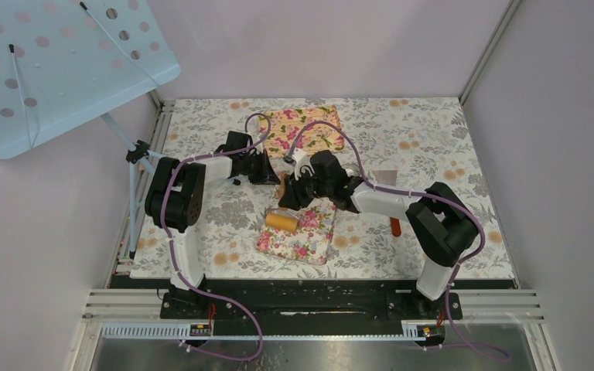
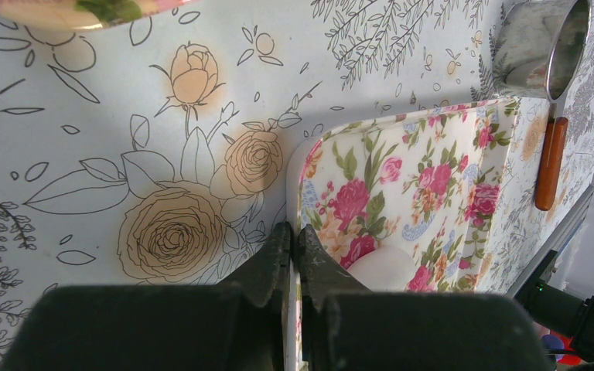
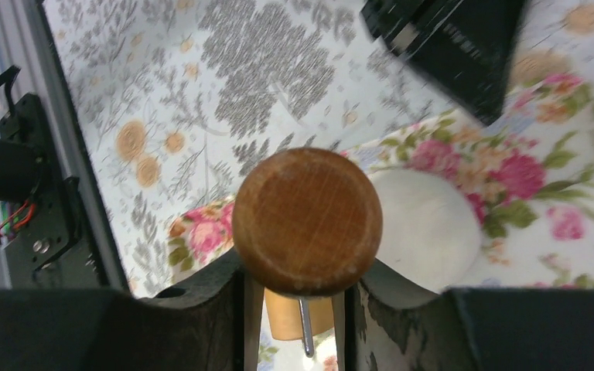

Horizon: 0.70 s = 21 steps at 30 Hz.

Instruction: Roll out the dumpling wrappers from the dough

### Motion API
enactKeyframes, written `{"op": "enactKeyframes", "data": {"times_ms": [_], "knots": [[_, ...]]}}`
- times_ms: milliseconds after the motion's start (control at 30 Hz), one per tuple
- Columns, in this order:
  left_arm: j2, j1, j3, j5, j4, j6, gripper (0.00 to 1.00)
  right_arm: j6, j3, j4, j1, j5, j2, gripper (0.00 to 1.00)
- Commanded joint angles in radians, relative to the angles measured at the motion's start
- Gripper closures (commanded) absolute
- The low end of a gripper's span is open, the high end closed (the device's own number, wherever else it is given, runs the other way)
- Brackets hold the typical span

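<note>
A white, partly flattened lump of dough (image 3: pixel 425 228) lies on the near floral board (image 1: pixel 309 239); it also shows in the left wrist view (image 2: pixel 387 267). My right gripper (image 1: pixel 292 193) (image 3: pixel 303 278) is shut on the round wooden handle of the roller (image 3: pixel 307 220), whose pale barrel (image 1: pixel 282 222) rests on the board just beside the dough. My left gripper (image 1: pixel 267 171) (image 2: pixel 294 232) is shut on the white edge of that board (image 2: pixel 418 178) at its far left corner. I see no finished wrappers.
A second floral board (image 1: pixel 303 127) lies at the back. A shiny metal ring (image 2: pixel 537 46) with an orange handle (image 2: pixel 549 162) lies right of the near board, its handle also in the top view (image 1: pixel 396 226). The right gripper's body (image 3: pixel 448 46) hangs close over the dough.
</note>
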Motion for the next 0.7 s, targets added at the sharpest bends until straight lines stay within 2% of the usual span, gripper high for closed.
{"op": "enactKeyframes", "data": {"times_ms": [0, 167, 333, 500, 667], "knots": [[0.032, -0.002, -0.006, 0.027, -0.054, 0.008, 1.00, -0.047, -0.062, -0.210, 0.019, 0.009, 0.035, 1.00], [0.033, -0.003, -0.005, 0.028, -0.054, 0.008, 1.00, -0.049, -0.057, -0.241, 0.019, -0.056, -0.016, 1.00], [0.031, -0.002, -0.006, 0.028, -0.054, 0.008, 1.00, -0.134, 0.050, -0.427, -0.008, -0.204, -0.219, 1.00], [0.031, -0.001, -0.006, 0.026, -0.054, 0.008, 1.00, -0.309, 0.191, -0.726, -0.115, -0.248, -0.416, 1.00], [0.026, 0.000, -0.008, 0.022, -0.050, 0.008, 1.00, -0.616, 0.186, -0.998, -0.218, -0.156, -0.530, 1.00]]}}
